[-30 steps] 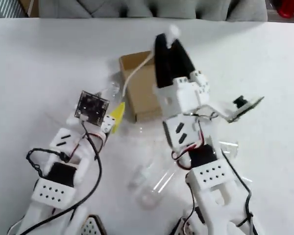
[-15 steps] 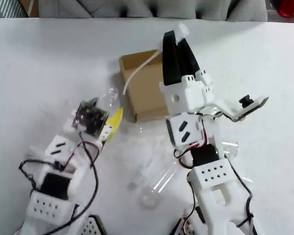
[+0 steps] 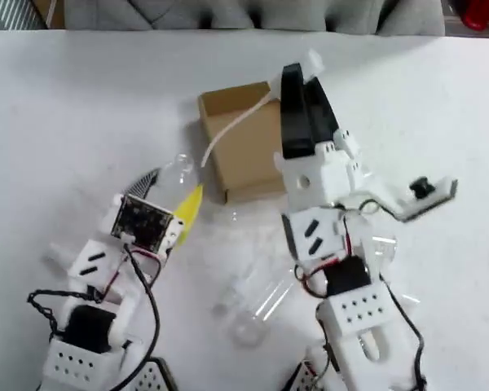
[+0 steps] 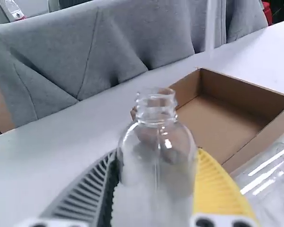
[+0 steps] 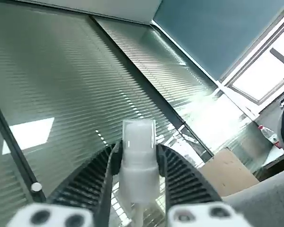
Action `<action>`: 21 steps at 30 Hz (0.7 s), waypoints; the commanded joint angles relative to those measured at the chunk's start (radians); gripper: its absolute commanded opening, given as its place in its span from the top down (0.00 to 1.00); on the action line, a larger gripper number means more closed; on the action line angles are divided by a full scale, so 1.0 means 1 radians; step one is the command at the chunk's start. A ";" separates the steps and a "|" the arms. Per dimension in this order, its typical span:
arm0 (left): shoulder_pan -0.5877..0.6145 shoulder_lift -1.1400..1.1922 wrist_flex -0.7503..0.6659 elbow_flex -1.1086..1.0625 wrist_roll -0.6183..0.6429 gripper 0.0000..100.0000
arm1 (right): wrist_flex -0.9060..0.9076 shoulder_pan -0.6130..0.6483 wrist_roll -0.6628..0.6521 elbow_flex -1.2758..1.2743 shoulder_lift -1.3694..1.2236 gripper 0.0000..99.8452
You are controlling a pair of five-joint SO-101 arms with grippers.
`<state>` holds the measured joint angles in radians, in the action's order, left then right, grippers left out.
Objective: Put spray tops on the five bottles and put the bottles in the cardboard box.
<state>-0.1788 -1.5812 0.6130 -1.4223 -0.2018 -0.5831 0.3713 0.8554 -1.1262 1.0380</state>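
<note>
1 clear bottle [image 4: 155, 137] in left claw [image 4: 156, 157]

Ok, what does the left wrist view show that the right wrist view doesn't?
Left wrist only: an uncapped bottle between the left fingers, with the open box behind. Right wrist only: a spray top between the right fingers, against window blinds. Shared: each shows its own fingers shut on its part.
</note>
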 commanded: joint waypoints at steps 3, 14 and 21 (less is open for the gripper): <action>-0.007 -0.008 -0.026 0.005 -0.006 0.98 | 0.134 0.088 0.009 0.008 0.108 0.98; -0.031 -0.012 -0.018 0.008 -0.006 0.98 | 0.133 0.093 -0.041 0.133 -0.102 0.98; -0.033 -0.012 -0.018 0.006 -0.006 0.98 | 0.001 0.065 -0.048 0.157 -0.213 0.98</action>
<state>-0.1987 -1.5812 0.6130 -1.4223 -0.2018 -0.5186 0.4603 0.8232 -1.0372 0.8416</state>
